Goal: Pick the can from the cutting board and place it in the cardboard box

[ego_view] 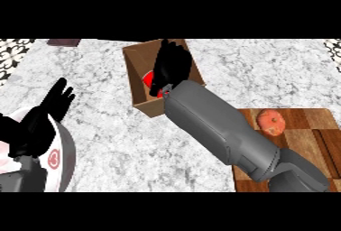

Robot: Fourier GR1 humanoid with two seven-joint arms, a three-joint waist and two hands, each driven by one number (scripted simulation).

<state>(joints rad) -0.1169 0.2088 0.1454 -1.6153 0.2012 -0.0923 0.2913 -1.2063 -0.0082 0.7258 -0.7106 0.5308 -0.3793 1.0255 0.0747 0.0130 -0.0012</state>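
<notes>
My right hand (170, 63) reaches over the open cardboard box (141, 61) at the upper middle of the counter. A red can (149, 81) shows inside the box just under the hand, mostly hidden by it. The hand's fingers look fairly straight and spread above the can, not curled round it. The wooden cutting board (313, 135) lies at the right, with no can on it. My left hand (53, 103) rests open at the left edge, fingers up.
A reddish round fruit (270, 122) sits on the cutting board's upper left part. A dark brown object (64, 42) lies at the counter's top left. Patterned floor shows at both top corners.
</notes>
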